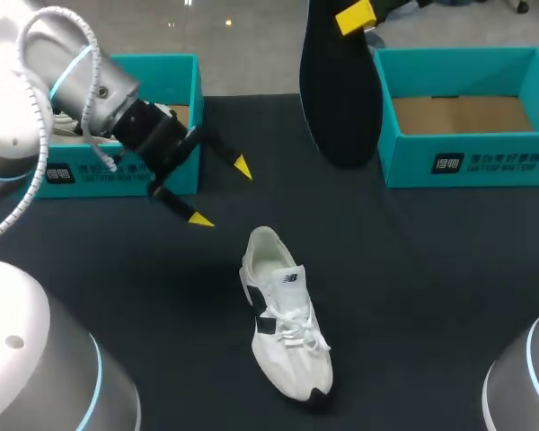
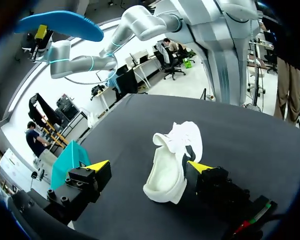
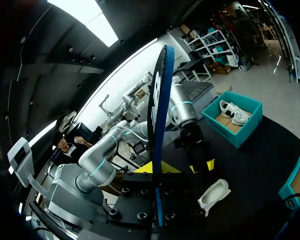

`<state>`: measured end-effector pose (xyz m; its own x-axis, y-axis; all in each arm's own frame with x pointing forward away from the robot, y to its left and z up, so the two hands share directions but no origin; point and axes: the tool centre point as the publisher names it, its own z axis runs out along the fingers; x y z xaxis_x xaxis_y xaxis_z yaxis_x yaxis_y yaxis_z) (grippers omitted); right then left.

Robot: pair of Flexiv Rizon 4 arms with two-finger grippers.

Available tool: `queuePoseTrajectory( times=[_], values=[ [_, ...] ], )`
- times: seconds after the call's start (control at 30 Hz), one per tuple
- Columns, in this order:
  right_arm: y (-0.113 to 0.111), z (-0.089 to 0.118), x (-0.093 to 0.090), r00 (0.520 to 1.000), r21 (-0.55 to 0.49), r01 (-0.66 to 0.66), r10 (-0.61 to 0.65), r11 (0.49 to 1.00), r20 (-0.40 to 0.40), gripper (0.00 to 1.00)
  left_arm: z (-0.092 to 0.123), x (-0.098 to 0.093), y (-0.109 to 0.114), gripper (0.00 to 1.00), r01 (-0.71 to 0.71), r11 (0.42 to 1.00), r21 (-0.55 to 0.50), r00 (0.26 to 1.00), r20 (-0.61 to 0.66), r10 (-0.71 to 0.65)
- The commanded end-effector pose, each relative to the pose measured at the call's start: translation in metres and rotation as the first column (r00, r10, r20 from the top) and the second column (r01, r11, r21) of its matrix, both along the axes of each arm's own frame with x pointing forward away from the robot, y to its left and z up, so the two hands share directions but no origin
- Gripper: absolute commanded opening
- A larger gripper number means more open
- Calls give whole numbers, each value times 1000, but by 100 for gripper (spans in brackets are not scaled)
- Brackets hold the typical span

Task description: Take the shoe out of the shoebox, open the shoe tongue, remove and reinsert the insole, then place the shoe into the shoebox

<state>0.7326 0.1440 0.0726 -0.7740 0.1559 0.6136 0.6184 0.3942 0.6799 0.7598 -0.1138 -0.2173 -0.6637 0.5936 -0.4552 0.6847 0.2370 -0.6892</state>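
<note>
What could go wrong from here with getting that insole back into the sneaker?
The insole hangs from the right gripper by one end only, so it may swing or slip on the way down. The white sneaker stands loose on the table, and the left gripper is open and apart from it, so a push from the insole could slide or tip it.

White shoe (image 1: 286, 314) with black patches, teal shoeboxes (image 1: 467, 166), black table (image 1: 431, 269), insole (image 1: 337, 99) black above, apparently blue underneath
</note>
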Motion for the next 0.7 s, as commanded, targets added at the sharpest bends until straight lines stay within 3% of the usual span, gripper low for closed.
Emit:
queuePoseTrajectory(
  times=[0.03,0.7],
  values=[
    [1,0,2,1000,-4,-3,3,1000,-2,0,-2,-9,3,100,-440,625,-644,815,5,579],
    [1,0,2,1000,-4,-3,3,1000,-2,0,13,-3,11,100,-346,684,-642,819,149,554]
  ],
)
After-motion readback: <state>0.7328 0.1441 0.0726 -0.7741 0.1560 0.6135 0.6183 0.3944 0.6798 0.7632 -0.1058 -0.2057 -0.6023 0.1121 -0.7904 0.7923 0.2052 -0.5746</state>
